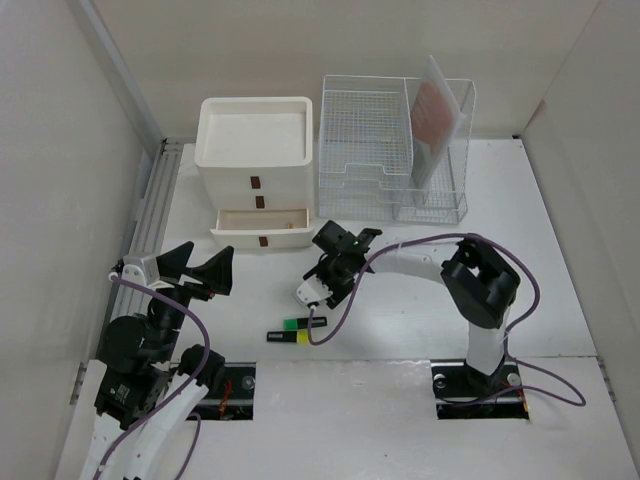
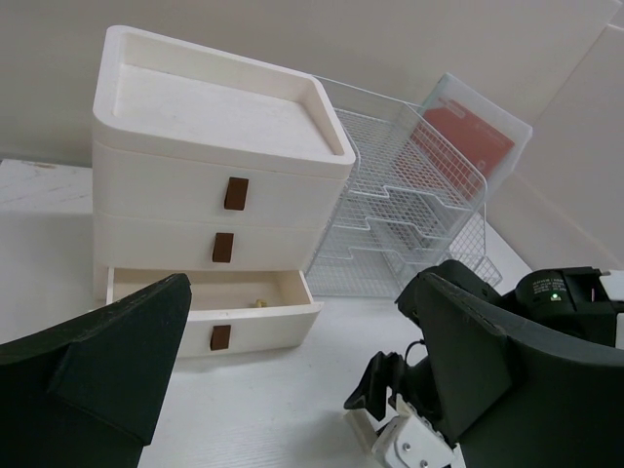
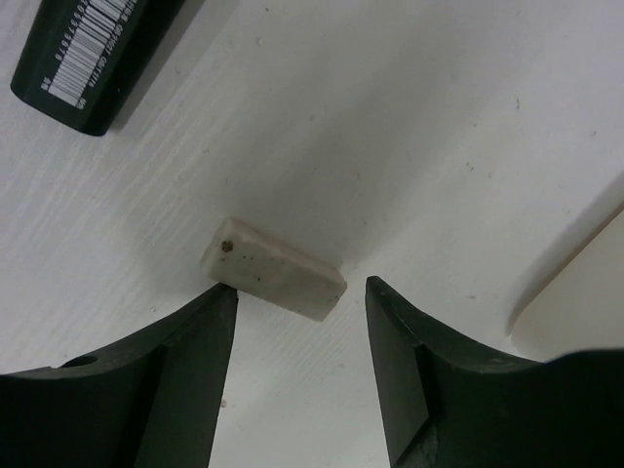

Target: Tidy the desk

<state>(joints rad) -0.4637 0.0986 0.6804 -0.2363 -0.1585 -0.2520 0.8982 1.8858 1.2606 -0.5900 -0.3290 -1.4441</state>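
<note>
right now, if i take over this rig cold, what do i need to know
Grippers: the left gripper is wide open and empty, hovering front-left of the drawer box. The right gripper is open and low over the desk.
Things: a small eraser lies on the desk just off the right fingertips, not gripped. The markers lie loose nearby. The wire rack and folder stand at the back.
Done: the bottom drawer is pulled open.
Left: probably put away the eraser and markers, then shut the drawer.
</note>
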